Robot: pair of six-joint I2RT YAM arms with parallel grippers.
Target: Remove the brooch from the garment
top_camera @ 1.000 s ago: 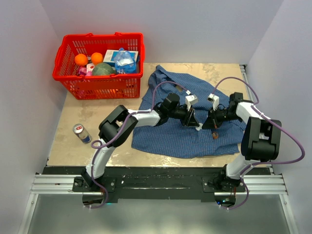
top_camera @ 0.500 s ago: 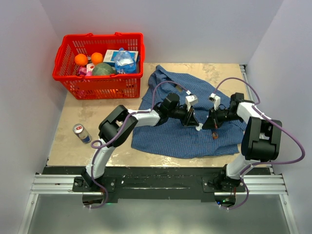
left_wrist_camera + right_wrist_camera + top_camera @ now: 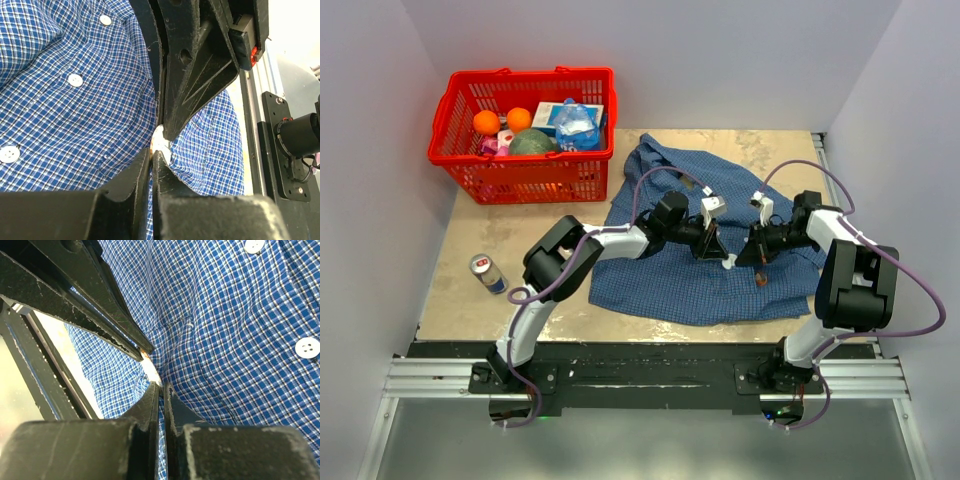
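Note:
The garment (image 3: 700, 270), a blue fine-checked shirt with white buttons, lies spread on the table's right half. The brooch (image 3: 760, 281) is a tiny reddish-brown dot on the shirt, just in front of my right gripper. My left gripper (image 3: 722, 257) and right gripper (image 3: 741, 257) meet tip to tip over the shirt's middle. A small pale piece (image 3: 728, 262) sits between the tips. In the left wrist view my left gripper (image 3: 152, 153) is shut on the pale piece. In the right wrist view my right gripper (image 3: 161, 388) is shut on the pale piece too (image 3: 240, 340).
A red basket (image 3: 510, 178) with oranges, a green ball and packets stands at the back left. A drinks can (image 3: 488, 273) stands at the table's left, near the front. Grey walls close in on both sides.
Both grippers stay pinched together at the same spot. The right wrist has shifted very slightly to the right. The shirt and the brooch have not moved.

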